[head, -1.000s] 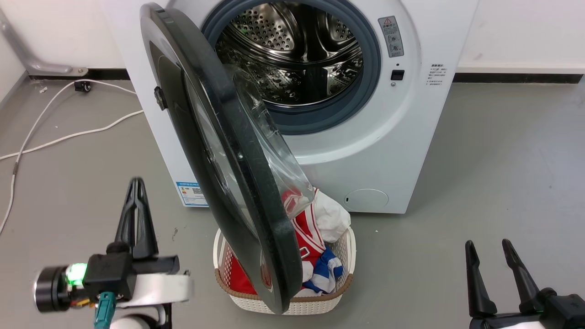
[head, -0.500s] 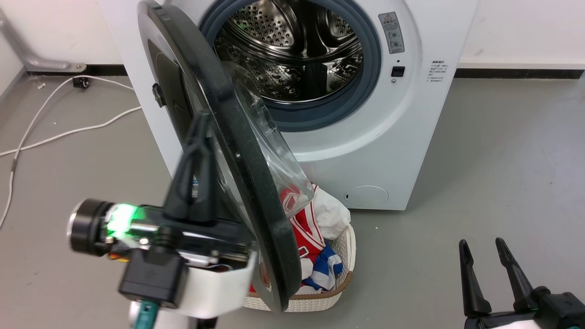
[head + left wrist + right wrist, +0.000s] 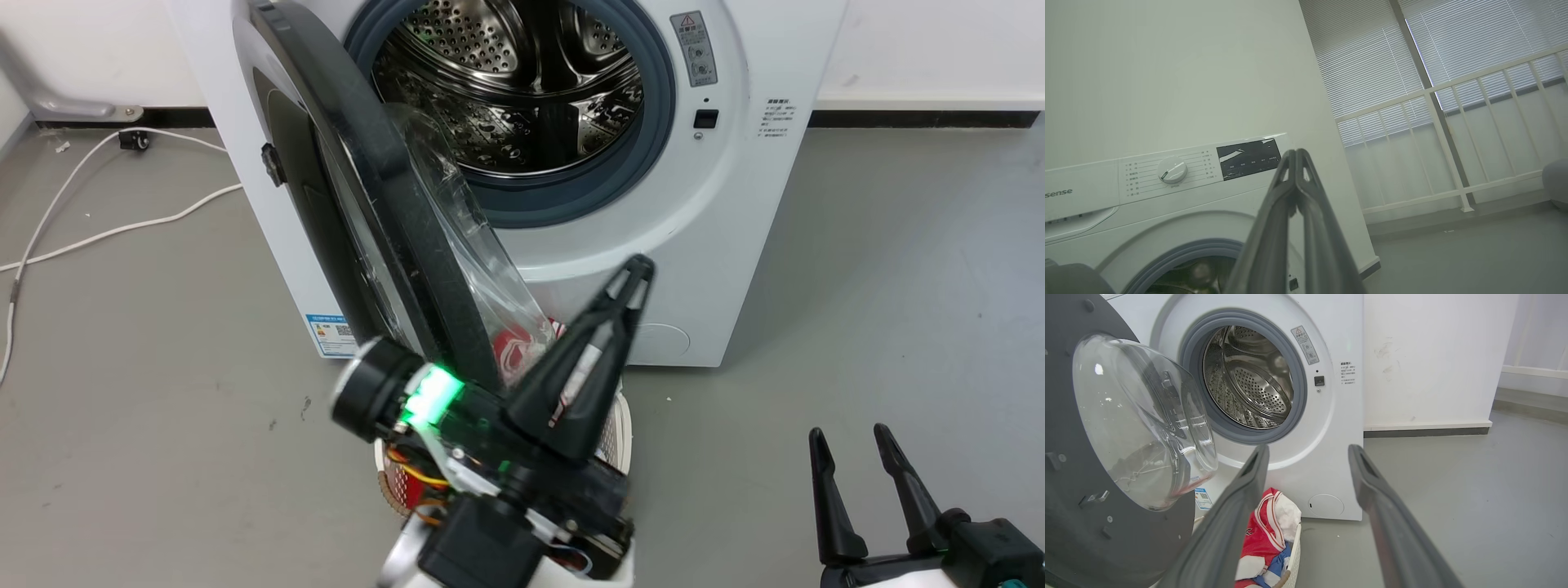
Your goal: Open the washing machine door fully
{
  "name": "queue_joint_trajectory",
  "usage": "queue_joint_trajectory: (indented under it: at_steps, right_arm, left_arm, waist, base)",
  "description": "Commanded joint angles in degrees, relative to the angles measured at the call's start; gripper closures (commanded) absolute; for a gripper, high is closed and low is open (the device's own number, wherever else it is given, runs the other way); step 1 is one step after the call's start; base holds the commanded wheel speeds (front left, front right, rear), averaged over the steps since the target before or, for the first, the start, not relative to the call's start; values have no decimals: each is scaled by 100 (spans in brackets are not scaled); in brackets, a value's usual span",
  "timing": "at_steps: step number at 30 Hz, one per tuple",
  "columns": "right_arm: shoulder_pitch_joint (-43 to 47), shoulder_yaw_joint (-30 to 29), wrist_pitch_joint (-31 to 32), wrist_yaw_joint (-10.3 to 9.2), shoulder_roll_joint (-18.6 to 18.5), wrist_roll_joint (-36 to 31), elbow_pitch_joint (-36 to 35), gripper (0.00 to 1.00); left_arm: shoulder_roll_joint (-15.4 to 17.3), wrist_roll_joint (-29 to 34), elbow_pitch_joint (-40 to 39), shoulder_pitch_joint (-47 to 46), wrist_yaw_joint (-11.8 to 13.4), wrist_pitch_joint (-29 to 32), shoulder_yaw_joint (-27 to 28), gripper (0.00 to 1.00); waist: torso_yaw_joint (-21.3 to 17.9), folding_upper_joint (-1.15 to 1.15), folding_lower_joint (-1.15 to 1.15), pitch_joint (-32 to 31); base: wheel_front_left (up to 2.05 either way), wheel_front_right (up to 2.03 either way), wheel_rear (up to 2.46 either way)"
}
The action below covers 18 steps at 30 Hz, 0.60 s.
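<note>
**Door about halfway open, left gripper tucked in on its glass side**

Nearest, the left gripper (image 3: 633, 273) is seen with its fingers pressed together on nothing, raised over the white woven laundry basket (image 3: 390, 490), just right of the washing machine door (image 3: 392, 204); whether it's touching can't be told. The right gripper (image 3: 849, 433) is held spread and empty, low and well apart. The door is swung out edge-on from the left side of the washing machine (image 3: 718, 204). It's judged stiff and fairly heavy. The bulging glass bowl (image 3: 1139, 416) looks slippery and is best not knocked, so the matte dark inner rim is probably where a push should be given, out toward the hinge. Behind are the grey rubber gasket (image 3: 571, 196) and the perforated steel drum (image 3: 522, 90).
</note>
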Motion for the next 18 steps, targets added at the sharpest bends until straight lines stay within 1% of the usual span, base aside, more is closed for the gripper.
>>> queue_joint_trajectory:
  at_steps: [1,9,12,18]
  right_arm:
    - [-54,6,-10,-1,21,-6,6,0]
    - [-68,37,-10,-1,21,-35,36,0]
    - [-70,42,-10,-1,21,-40,52,0]
    - [-100,54,-10,-1,21,-62,81,0]
  left_arm:
    - [-2,-36,24,-64,3,-12,-43,100]
    - [-22,-128,365,19,-36,-12,-714,100]
    - [-24,-134,499,77,-39,-12,-873,100]
    - [14,-215,755,233,2,-12,-1015,100]
  waist:
    - [-1,0,0,7]
    - [48,0,0,55]
    - [70,0,0,62]
    - [109,0,0,90]
  base:
    - [0,0,0]
    - [0,0,0]
    - [0,0,0]
    - [0,0,0]
